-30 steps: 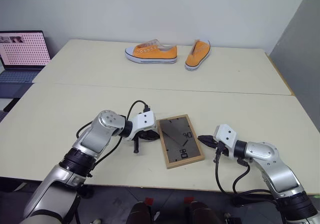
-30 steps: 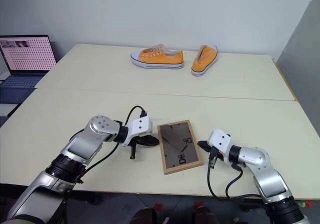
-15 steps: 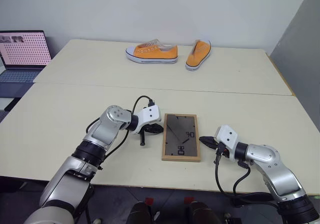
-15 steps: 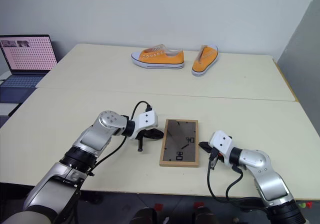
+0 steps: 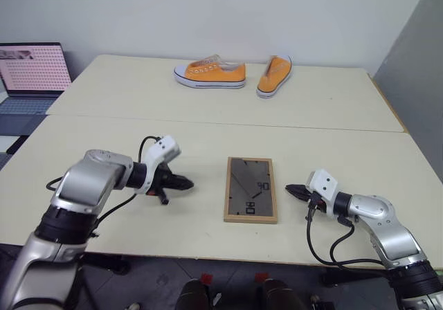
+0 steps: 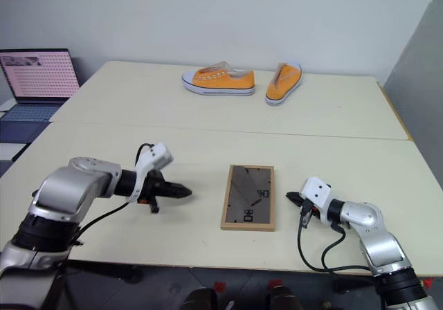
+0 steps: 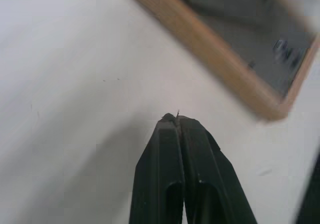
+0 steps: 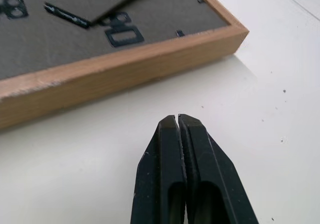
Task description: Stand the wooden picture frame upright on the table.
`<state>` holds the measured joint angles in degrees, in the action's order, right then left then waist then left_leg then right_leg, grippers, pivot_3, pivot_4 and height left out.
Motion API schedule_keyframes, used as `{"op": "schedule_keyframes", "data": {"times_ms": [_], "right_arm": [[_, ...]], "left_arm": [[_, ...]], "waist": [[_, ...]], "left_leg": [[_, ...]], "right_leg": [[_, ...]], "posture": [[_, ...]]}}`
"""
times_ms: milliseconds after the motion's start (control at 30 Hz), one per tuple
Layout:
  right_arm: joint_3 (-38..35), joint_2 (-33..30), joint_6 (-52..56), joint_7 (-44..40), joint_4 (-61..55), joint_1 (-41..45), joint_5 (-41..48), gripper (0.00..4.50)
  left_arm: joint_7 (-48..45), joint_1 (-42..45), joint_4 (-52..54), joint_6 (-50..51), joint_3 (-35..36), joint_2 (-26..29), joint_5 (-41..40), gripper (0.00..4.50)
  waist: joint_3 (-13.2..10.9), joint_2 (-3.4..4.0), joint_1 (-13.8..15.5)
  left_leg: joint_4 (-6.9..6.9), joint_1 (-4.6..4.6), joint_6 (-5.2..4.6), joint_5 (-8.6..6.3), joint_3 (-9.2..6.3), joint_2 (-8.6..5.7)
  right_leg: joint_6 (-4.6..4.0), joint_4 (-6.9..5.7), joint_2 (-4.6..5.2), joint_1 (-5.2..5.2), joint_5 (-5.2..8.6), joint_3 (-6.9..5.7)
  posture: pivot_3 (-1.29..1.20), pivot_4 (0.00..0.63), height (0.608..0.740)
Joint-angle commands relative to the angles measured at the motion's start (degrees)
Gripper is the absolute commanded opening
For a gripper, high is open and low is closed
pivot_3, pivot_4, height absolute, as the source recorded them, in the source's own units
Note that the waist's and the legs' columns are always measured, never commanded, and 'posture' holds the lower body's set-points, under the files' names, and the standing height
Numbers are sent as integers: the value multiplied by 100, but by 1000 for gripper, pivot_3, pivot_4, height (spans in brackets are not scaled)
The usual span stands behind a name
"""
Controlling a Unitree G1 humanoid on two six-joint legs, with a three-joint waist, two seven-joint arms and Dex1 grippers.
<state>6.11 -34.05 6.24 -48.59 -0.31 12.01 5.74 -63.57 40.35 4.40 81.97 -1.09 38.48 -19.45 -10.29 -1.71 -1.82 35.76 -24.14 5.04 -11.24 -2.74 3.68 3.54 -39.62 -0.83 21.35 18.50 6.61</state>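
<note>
Wooden picture frame (image 5: 250, 189) is lying face-down on table (image 5: 104, 158); left gripper (image 5: 185, 183) and right gripper (image 5: 291, 189) are flanking it closed, gripping nothing.

Silver arms, white wrists, black cables

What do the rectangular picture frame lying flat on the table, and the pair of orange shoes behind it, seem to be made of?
Rectangular picture frame: light, matt wood rim, judging by its tan edge; dark grey-brown back board, perhaps fibreboard. Orange shoes: probably canvas uppers with white rubber-looking soles.
</note>
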Motion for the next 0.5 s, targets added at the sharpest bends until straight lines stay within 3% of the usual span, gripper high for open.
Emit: {"op": "schedule_keyframes", "data": {"times_ms": [33,167,500], "right_arm": [[-66,-1,-169,-53,25,211,52,76],[-23,24,-200,-95,122,333,35,76],[-14,21,-129,-124,36,322,34,76]], "left_arm": [[1012,538,-611,1053,1048,-716,-589,69],[2090,635,-1118,1053,1552,-1004,-1348,69],[4422,-540,-645,1053,747,-177,-5078,69]], "waist": [[1,0,-11],[0,0,-111],[1,1,-111]], "left_leg": [[3,-1,-1,0,-1,0],[6,4,0,0,-7,1],[9,5,2,0,-20,1]], "right_leg": [[1,0,0,-1,0,0],[-28,-31,-2,6,-4,2],[-35,-41,5,1,1,-6]], "posture": [[0,150,740],[0,150,740],[0,150,740]]}}
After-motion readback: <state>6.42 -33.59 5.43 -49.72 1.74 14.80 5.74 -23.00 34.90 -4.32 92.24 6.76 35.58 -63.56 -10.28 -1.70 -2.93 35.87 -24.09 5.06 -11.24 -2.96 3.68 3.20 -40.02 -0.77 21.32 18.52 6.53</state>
